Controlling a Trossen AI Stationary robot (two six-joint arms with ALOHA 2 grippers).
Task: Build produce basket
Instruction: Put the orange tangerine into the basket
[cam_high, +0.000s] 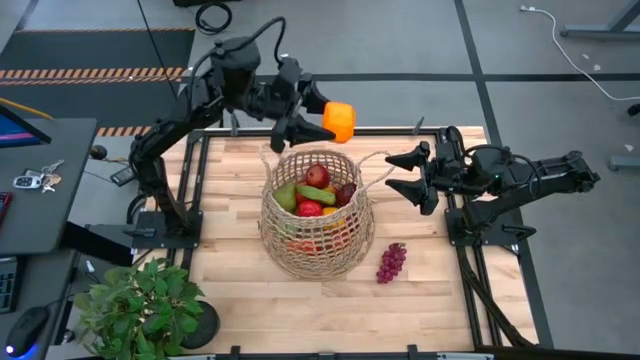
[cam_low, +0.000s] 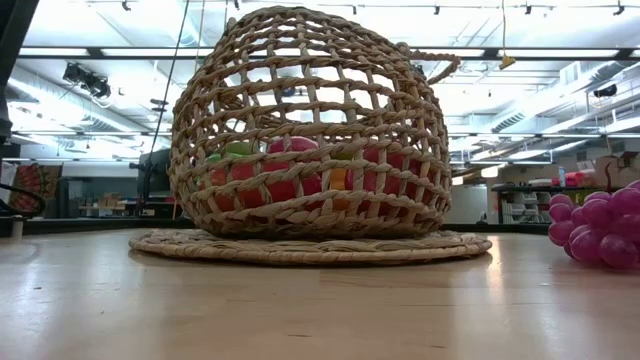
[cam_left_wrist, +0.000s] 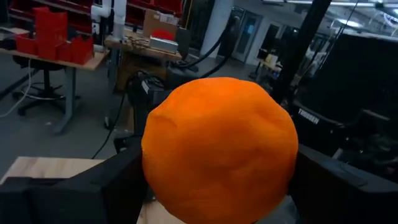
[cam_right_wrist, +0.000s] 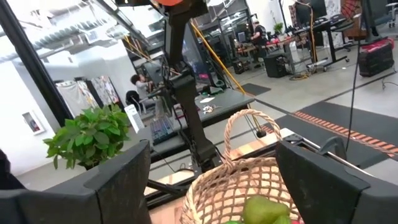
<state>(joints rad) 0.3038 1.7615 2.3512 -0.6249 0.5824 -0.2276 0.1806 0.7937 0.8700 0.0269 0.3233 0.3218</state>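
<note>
Orange (cam_high: 339, 121) sits clamped in the left claw (cam_high: 322, 122), held above the far rim of the basket (cam_high: 318, 255), just behind it. Left wrist view shows the fruit (cam_left_wrist: 219, 149) filling the gap between both dark fingers (cam_left_wrist: 81, 190), so grip looks central and firm. Likely light, hard, smooth toy plastic; round shape could roll or squirt out if pinched off-centre, so hold across the widest part. Basket stands mid-worktop (cam_high: 240, 270) on its flat woven base, already part-filled with produce: red apples (cam_high: 317, 176), green pear (cam_high: 285, 195). Wicker looks light and springy, may slide if bumped. Grapes (cam_high: 391, 262) lie on the worktop just beside the basket's right; knobbly, soft-looking bunch, best pinched across the middle. Right claw (cam_high: 413, 173) hangs open, empty, near the basket's right handle (cam_high: 375, 170).
</note>
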